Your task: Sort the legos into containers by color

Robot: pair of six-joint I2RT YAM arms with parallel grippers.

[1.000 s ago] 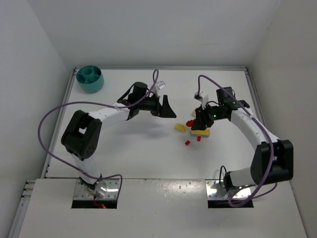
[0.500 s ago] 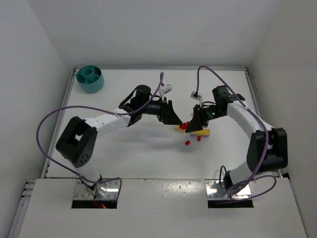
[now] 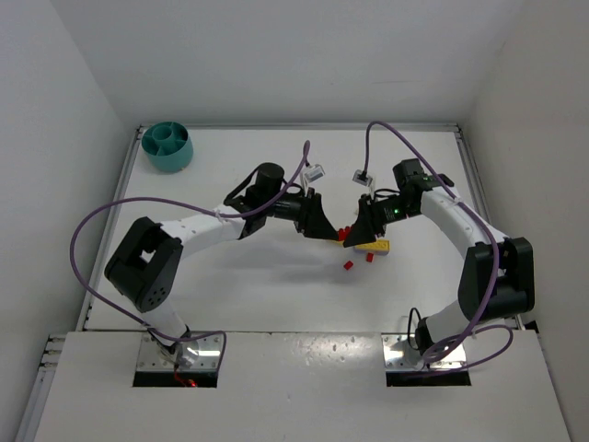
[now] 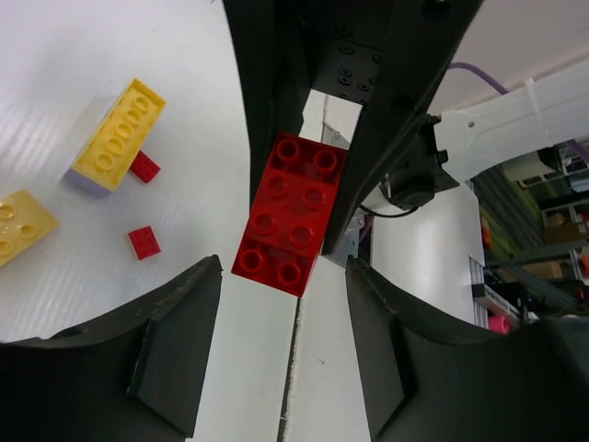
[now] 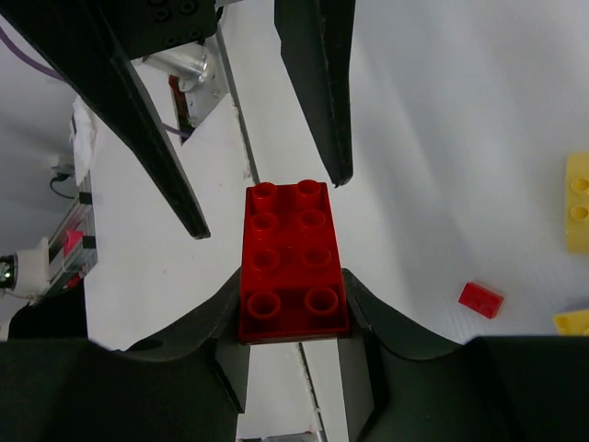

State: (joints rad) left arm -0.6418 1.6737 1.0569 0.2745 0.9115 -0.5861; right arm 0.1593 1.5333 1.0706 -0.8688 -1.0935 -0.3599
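White table (image 3: 230, 285): right fingers (image 5: 405, 354) pinch red brick (image 5: 290, 258); left fingers (image 4: 138, 359), spread but narrower than before, now flank it.

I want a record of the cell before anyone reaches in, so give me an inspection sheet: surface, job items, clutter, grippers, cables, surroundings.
Surface: white table.
Job's things: red brick held between the arms; yellow bricks and small red pieces loose on the table; teal bowl at the far left corner.
Clutter: nothing seen.
Grippers: right gripper shut on the red brick; left gripper open, fingers either side of it, not touching.
Cables: purple cables loop off both arms.
Surroundings: white walls on three sides.
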